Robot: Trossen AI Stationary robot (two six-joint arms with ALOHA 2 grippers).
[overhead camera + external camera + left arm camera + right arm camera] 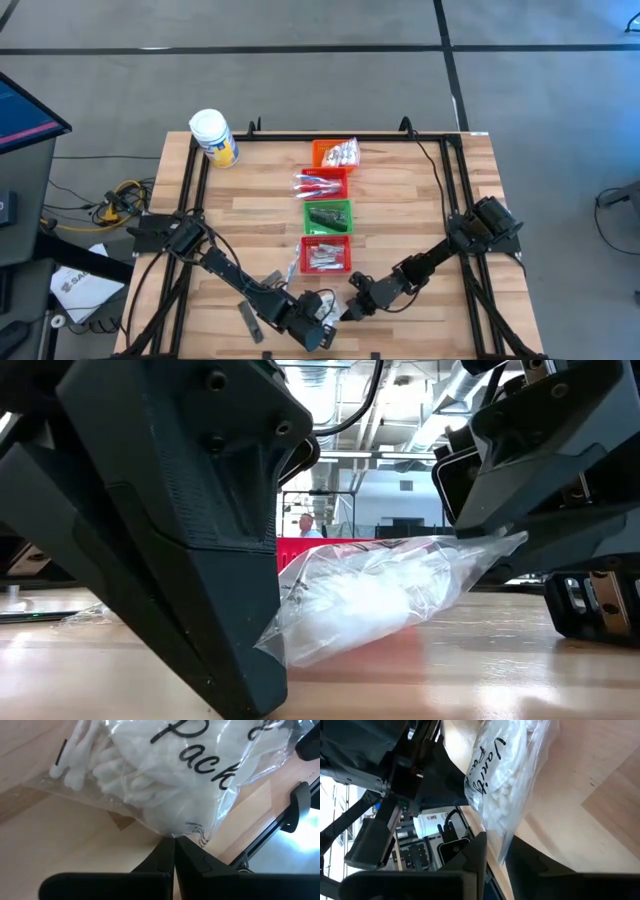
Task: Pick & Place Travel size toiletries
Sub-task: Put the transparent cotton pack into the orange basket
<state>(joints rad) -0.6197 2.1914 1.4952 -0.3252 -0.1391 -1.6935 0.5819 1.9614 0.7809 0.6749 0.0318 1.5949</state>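
A clear sachet (370, 595) with white contents and dark print hangs slanted between my two grippers near the table's front edge. In the high view the sachet (339, 313) is mostly covered by the arms. My left gripper (174, 845) is shut on its lower end and my right gripper (497, 857) on its raised end. The left gripper (324, 326) and right gripper (352, 308) almost meet. Four small baskets stand in a row behind: orange (334, 153), red (322, 184), green (328, 215), red (326, 254). My left gripper pinches the sachet's clear edge at one corner (172, 834) between its two fingers, slanting down from above. That end is the low one (272, 645), close above the wood. Whether the sachet's belly touches the table, I cannot tell. My right gripper has the sachet's opposite clear end (503, 851) between its two fingers, coming in nearly level from the table's right. That end (505, 545) is raised, so the sachet slopes up toward this gripper and the film there looks drawn out.
A white jar with a yellow label (213, 137) stands at the far left. A dark flat strip (248, 320) lies left of my left gripper, a slim pale item (290, 268) beside the near red basket. A person (305, 525) shows far behind the table.
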